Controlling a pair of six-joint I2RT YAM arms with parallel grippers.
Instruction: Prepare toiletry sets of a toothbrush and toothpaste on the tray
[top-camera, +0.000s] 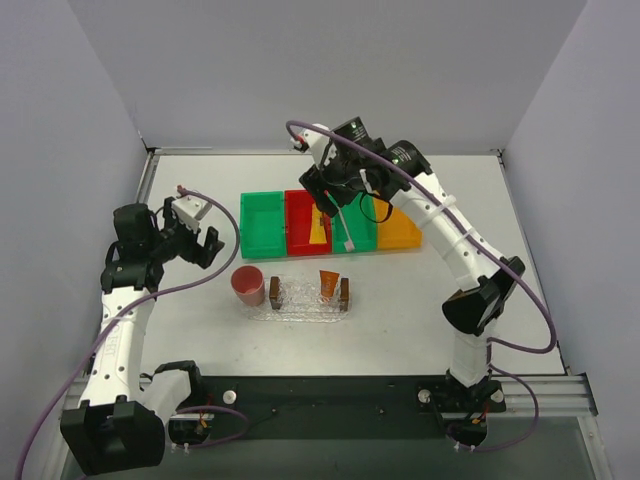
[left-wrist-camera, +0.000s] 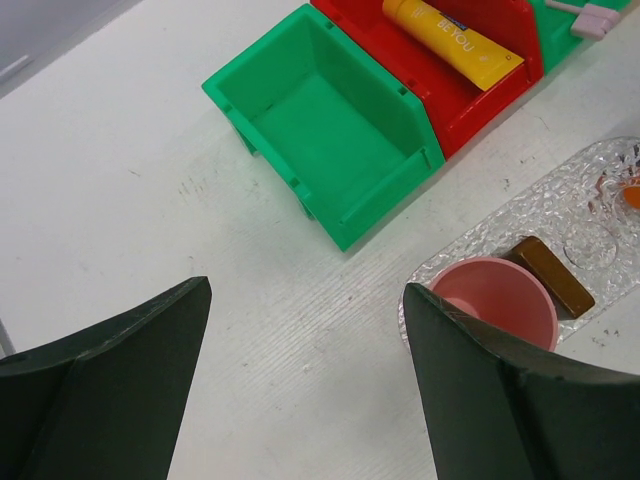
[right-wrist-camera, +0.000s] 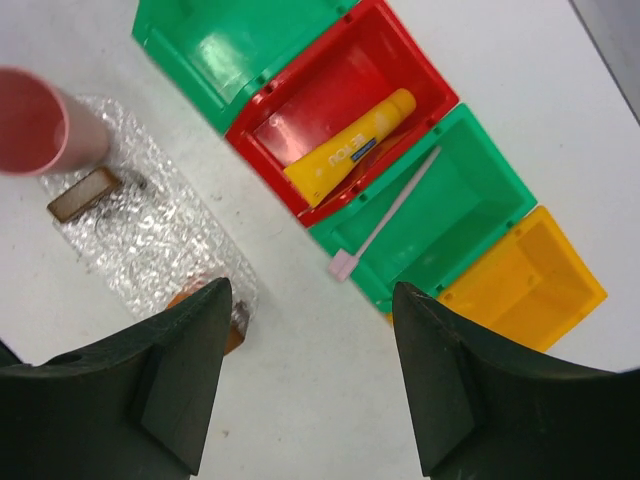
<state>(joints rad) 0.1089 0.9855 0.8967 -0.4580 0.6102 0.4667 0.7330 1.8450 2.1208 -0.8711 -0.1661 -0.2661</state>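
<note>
The whitish-pink toothbrush (top-camera: 345, 233) lies slanted in the second green bin (top-camera: 358, 228), its head over the front rim (right-wrist-camera: 342, 267). The yellow-orange toothpaste (top-camera: 320, 229) lies in the red bin (top-camera: 300, 222); it also shows in the right wrist view (right-wrist-camera: 348, 152). The orange toothpaste (top-camera: 328, 284) stands on the clear tray (top-camera: 303, 295) between its brown handle blocks. My right gripper (top-camera: 330, 203) is open and empty above the red and green bins (right-wrist-camera: 310, 385). My left gripper (top-camera: 207, 247) is open and empty, left of the tray (left-wrist-camera: 305, 385).
A pink cup (top-camera: 248, 286) stands at the tray's left end on a clear textured mat (top-camera: 300, 312). An empty green bin (top-camera: 262, 225) is leftmost in the row and an orange bin (top-camera: 402, 232) is rightmost. Grey walls enclose the table.
</note>
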